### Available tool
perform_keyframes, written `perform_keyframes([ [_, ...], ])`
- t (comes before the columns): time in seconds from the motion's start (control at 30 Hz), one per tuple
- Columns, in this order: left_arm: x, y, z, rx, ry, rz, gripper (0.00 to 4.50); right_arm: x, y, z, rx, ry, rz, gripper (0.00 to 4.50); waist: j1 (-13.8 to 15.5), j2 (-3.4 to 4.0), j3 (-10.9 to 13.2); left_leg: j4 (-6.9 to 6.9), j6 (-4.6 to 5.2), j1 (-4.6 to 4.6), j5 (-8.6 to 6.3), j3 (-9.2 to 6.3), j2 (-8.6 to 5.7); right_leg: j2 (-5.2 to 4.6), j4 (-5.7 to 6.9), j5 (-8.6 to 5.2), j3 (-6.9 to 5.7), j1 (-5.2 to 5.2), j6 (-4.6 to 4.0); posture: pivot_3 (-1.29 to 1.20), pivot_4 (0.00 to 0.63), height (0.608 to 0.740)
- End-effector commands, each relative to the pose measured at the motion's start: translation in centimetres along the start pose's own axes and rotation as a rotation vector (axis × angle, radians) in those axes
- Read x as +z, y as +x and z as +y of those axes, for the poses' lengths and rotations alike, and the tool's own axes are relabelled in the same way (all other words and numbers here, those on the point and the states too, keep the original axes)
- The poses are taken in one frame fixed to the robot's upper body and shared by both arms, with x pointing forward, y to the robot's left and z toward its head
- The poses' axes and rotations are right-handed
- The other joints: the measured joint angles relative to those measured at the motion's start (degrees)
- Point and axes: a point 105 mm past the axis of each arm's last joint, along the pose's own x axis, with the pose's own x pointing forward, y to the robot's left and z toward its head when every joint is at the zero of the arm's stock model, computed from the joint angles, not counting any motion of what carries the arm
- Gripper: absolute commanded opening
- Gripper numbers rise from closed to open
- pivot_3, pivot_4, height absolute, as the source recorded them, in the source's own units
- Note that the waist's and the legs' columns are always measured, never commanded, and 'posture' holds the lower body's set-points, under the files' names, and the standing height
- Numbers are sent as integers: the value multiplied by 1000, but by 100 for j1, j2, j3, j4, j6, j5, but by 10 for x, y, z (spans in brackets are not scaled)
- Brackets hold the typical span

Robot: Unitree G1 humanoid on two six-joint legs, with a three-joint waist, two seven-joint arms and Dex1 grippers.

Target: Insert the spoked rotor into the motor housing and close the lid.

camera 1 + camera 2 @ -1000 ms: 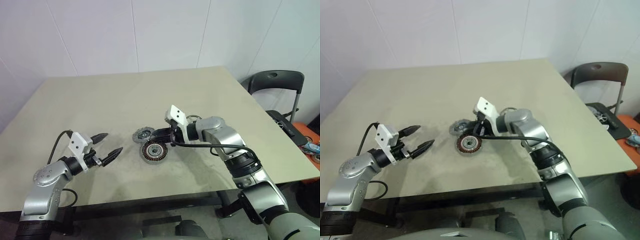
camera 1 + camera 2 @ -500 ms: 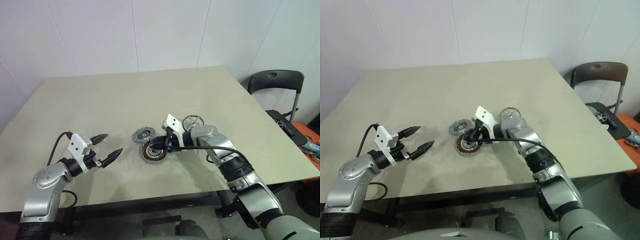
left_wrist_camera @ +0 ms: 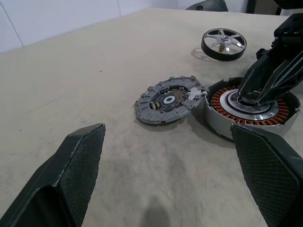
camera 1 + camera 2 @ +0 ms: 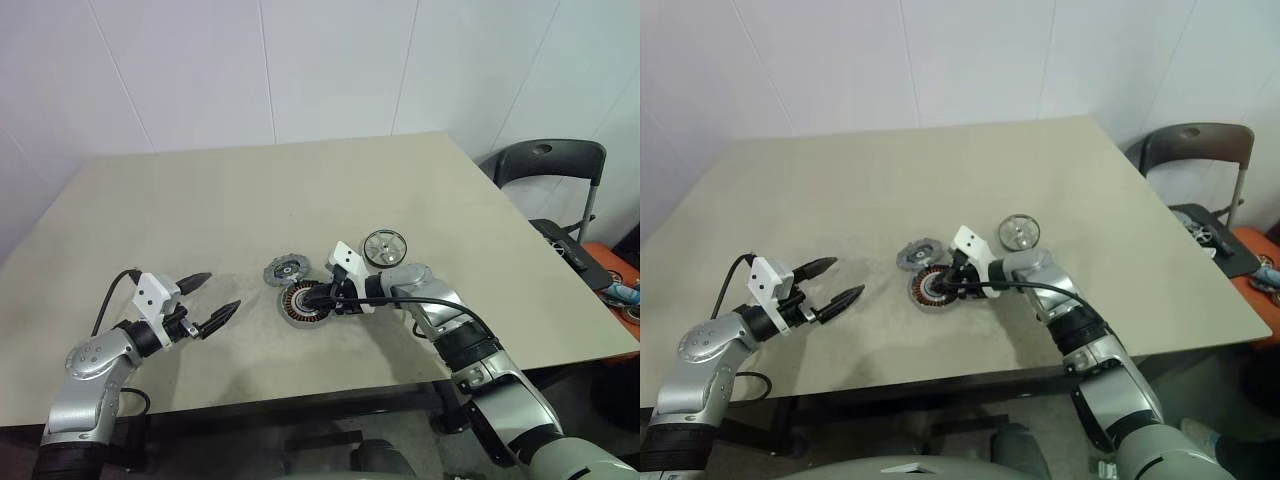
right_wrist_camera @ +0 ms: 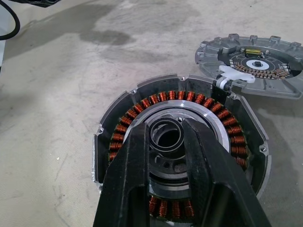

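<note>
Three parts lie mid-frame: the motor housing (image 4: pixel 304 301), the lid (image 4: pixel 286 269) touching it, the spoked rotor (image 4: pixel 384 246) apart, upper right. My right gripper (image 5: pixel 163 142) holds a small metal ring at the housing's centre; left gripper (image 4: pixel 212 302) waits open.

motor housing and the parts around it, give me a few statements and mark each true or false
1. The spoked rotor already sits inside the motor housing. False: it lies apart on the table, and the housing's centre has no rotor in it.
2. The lid lies right beside the housing, not on top of it. True.
3. The right hand has its fingers over the housing's dark centre. True.
4. The left hand is shut on the lid. False: its fingers are spread open and hold nothing, well off to one side of the lid.
5. Copper-brown windings ring the housing's centre. True.
</note>
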Motion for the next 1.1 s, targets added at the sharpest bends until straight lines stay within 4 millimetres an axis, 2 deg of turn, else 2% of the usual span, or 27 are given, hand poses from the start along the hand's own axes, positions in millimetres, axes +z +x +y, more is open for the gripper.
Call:
perform_keyframes([
  [0.03, 13, 1, 3, 2, 47, -34, 4500, 13, -2, -2, -6, -33, -38, 661, 0, 0, 0, 0, 0, 0, 0, 0, 0, 0, 0, 0, 0, 0, 0, 0, 0, 740],
  [1.1, 22, 1, 1, -15, 70, -30, 4500, 8, -2, -4, -19, -35, -28, 661, -1, 1, 1, -2, 0, 0, 0, 0, 0, 0, 0, 0, 0, 0, 0, 0, 0, 740],
])
